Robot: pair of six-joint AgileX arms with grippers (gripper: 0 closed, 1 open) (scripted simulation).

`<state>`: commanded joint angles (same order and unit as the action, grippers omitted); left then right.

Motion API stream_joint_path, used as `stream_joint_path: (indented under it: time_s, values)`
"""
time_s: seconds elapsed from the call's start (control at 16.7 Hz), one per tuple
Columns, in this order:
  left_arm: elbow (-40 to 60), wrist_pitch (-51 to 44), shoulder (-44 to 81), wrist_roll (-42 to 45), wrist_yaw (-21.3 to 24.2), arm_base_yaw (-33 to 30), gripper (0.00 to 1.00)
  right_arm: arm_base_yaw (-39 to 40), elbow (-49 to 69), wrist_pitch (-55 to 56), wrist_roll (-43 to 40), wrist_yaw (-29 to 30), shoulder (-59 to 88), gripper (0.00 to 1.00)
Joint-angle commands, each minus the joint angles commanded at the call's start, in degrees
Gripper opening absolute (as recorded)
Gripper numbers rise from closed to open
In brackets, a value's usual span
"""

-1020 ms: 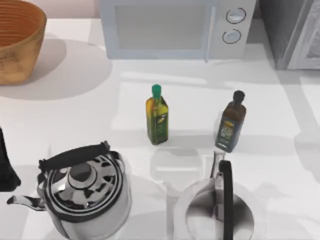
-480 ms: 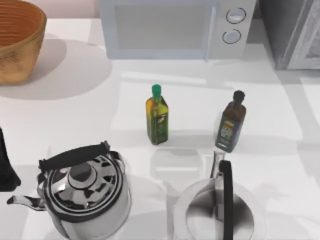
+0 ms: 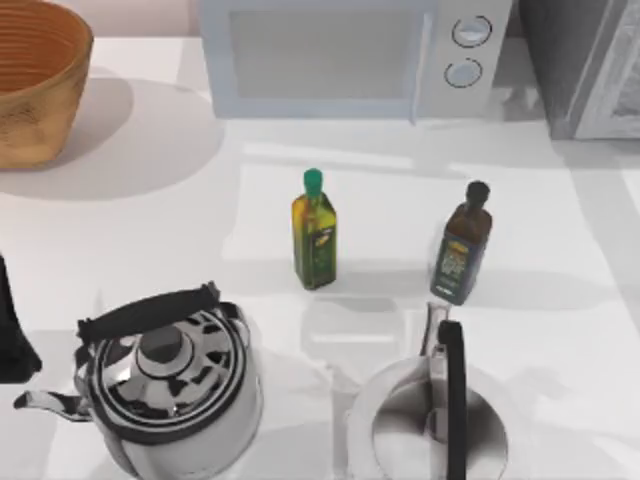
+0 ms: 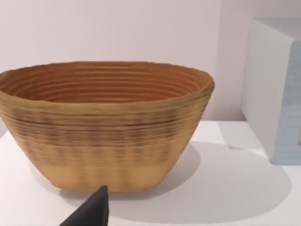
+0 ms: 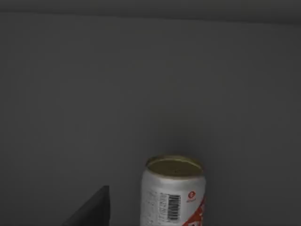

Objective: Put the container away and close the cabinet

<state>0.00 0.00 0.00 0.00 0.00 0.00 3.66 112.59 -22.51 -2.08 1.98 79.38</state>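
Observation:
The container is a white and red drink can (image 5: 173, 193) with a gold top. It stands upright inside a dark grey cabinet interior (image 5: 141, 84) in the right wrist view. Of my right gripper, a single dark fingertip (image 5: 96, 205) shows, beside the can and apart from it. In the top view the grey cabinet (image 3: 585, 70) stands at the table's far right, its pale door panel angled at the frame edge. My left arm (image 3: 12, 330) is parked at the table's left edge, and its dark fingertip (image 4: 91, 209) points toward the basket.
A woven basket (image 3: 35, 80) sits at the back left and a white microwave (image 3: 350, 55) at the back middle. A green-capped oil bottle (image 3: 314, 235) and a dark bottle (image 3: 462, 245) stand mid-table. Two steel kettles (image 3: 165, 385) (image 3: 435, 420) fill the front.
The shadow near the table's right edge has shifted slightly. The bottles, kettles, basket and left arm have not moved.

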Motion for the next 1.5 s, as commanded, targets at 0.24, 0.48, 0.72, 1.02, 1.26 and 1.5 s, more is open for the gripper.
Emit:
stream_joint_path:
  time_s: [0.24,0.48,0.72,1.02,1.26,1.5]
  values:
    - [0.0,0.0,0.0,0.0,0.0,0.0,1.00,-0.9,-32.7,7.6,-0.5,-1.9,-22.7,1.00]
    - [0.0,0.0,0.0,0.0,0.0,0.0,1.00,-1.8,-65.6,14.2,-0.4,-2.9,-44.3,1.00]
    - [0.0,0.0,0.0,0.0,0.0,0.0,1.00,-2.7,-90.8,19.0,0.5,-3.0,-62.6,1.00]
    - [0.0,0.0,0.0,0.0,0.0,0.0,1.00,-3.5,-108.9,22.0,1.7,-2.3,-76.6,1.00]
    - [0.0,0.0,0.0,0.0,0.0,0.0,1.00,-3.7,-112.6,22.5,2.1,-2.0,-79.4,1.00]
    - [0.0,0.0,0.0,0.0,0.0,0.0,1.00,-3.5,-112.6,22.4,2.0,-2.0,-79.1,1.00]
